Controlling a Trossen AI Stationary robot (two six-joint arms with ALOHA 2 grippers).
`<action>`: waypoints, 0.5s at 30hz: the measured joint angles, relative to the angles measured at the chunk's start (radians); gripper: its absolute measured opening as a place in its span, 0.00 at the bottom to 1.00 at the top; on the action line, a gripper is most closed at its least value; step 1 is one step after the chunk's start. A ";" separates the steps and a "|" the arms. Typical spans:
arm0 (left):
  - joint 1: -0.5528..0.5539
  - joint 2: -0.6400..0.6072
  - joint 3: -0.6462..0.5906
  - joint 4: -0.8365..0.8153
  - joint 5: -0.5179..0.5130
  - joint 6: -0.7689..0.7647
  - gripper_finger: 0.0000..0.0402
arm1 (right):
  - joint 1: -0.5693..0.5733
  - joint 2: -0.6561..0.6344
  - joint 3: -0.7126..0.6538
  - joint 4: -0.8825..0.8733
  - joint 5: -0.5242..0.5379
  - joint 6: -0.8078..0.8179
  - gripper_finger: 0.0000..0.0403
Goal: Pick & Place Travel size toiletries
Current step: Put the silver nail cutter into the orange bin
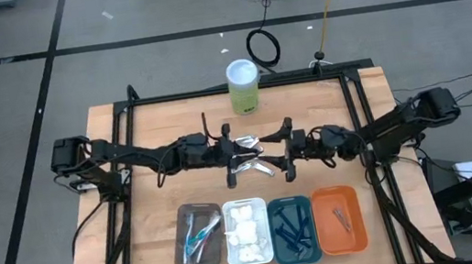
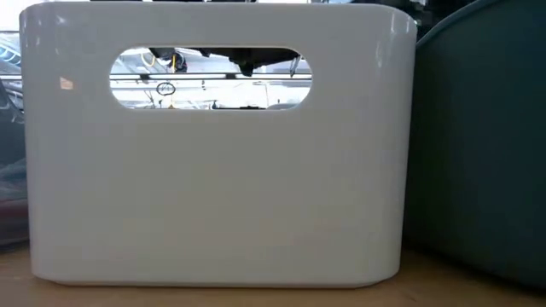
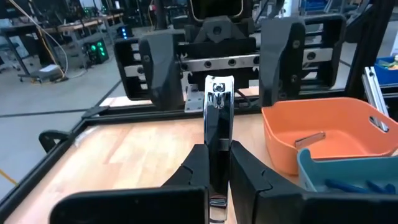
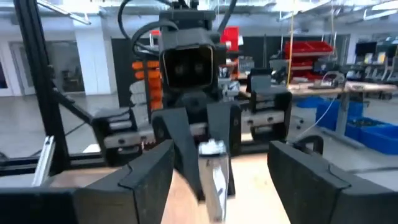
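Clamped between the left gripper's (image 3: 217, 180) fingers, a shiny silver nail clipper (image 3: 217, 134) stands out ahead of them above the table's middle. Facing it, the right gripper (image 4: 214, 180) is spread wide, the clipper's tip reaching between its fingers.

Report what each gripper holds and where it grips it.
The left gripper pinches a shiny silver metal tool by its near end. The right gripper faces it, open, holding nothing.

- Four rounded trays (image 1: 268, 231) sit in a row below both grippers.
- The tall green-and-white cylindrical canister (image 1: 244, 87) stands beyond them.
- Bare wooden tabletop (image 1: 161, 193) between.
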 joint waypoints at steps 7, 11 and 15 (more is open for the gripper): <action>0.000 0.000 0.000 -0.001 0.025 -0.001 0.04 | -0.007 0.051 0.046 -0.020 0.000 -0.023 0.58; 0.000 0.000 0.000 -0.006 0.025 -0.001 0.04 | -0.007 0.069 0.046 -0.025 -0.001 -0.025 0.49; 0.001 0.000 0.000 -0.005 0.024 0.000 0.04 | -0.007 0.070 0.046 -0.019 -0.003 -0.029 0.34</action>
